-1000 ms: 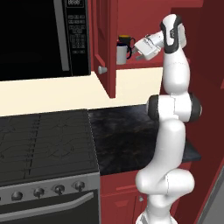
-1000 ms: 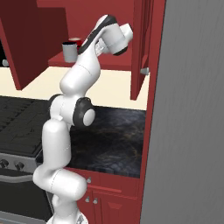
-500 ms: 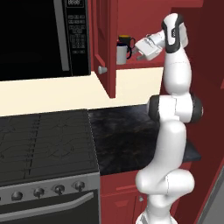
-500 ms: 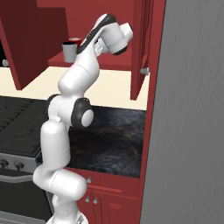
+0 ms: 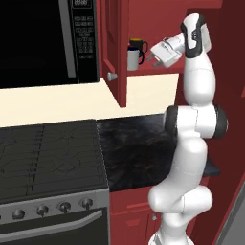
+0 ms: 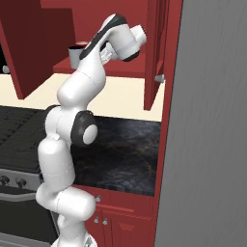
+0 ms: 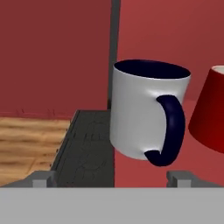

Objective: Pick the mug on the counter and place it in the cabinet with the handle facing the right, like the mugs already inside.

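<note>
We're looking at the cabinet (image 5: 158, 14) first, the dark red wall unit with its door (image 5: 116, 48) swung out toward us, left open so the arm can reach the shelf (image 5: 158, 69) inside. Below it runs the desk (image 5: 139, 143), the black marbled slab beside the stove (image 5: 48, 158), and nothing of the task sits on it now.

Up on the shelf, we see the mug (image 7: 146, 116) standing upright near the front edge, white body, navy inside. In the hand view its handle (image 7: 168, 131) points toward the red mug (image 7: 212, 109) just beside it; from the left base view that same handle sticks out to the right, matching the red mug (image 5: 137, 45) behind it. So we'd judge the orientation is as asked.

And the gripper (image 5: 154, 53) sits just off the mug, on its handle side, level with the shelf. The jaws stand wide apart, holding nothing; their tips frame the bottom of the hand view with the mug clear between and beyond them. We read this as the release done, the mug resting on its own base.

What's left, in our judgement, is a straight pull-back out of the cabinet, careful not to clip that handle or nudge the red mug.
</note>
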Motion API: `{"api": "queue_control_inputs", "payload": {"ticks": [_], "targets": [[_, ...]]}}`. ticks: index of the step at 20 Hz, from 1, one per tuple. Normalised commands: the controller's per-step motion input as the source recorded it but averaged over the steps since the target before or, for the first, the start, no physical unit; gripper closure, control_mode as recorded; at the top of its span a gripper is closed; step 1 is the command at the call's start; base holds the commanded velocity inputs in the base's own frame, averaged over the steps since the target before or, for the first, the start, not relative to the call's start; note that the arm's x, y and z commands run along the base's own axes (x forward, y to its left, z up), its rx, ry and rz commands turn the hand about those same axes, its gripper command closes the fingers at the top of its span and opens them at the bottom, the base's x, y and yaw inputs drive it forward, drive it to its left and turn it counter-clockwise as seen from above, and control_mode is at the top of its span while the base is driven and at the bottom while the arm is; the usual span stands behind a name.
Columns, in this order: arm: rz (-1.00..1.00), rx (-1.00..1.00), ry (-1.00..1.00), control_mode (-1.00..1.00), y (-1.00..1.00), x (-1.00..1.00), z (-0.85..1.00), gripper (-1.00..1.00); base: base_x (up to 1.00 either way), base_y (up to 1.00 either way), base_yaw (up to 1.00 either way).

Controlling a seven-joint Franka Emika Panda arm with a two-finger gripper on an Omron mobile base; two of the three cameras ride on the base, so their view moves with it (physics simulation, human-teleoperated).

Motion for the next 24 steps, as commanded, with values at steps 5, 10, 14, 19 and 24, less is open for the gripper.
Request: {"api": "queue_control_inputs", "payload": {"ticks": [5, 10, 14, 19, 24], "targets": [[-0.03, 0.0, -0.03, -1.0, 0.01, -0.35, 0.0, -1.0, 0.0, 0.0, 0.0], [-0.03, 0.0, -0.03, -1.0, 0.13, -0.32, 0.0, -1.0, 0.0, 0.0, 0.0], [-0.04, 0.0, -0.02, -1.0, 0.24, -0.3, 0.0, -1.0, 0.0, 0.0, 0.0], [-0.04, 0.0, -0.01, -1.0, 0.09, -0.42, 0.0, -1.0, 0.0, 0.0, 0.0], [-0.04, 0.0, 0.0, -1.0, 0.01, -0.48, 0.0, -1.0, 0.0, 0.0, 0.0]]}}
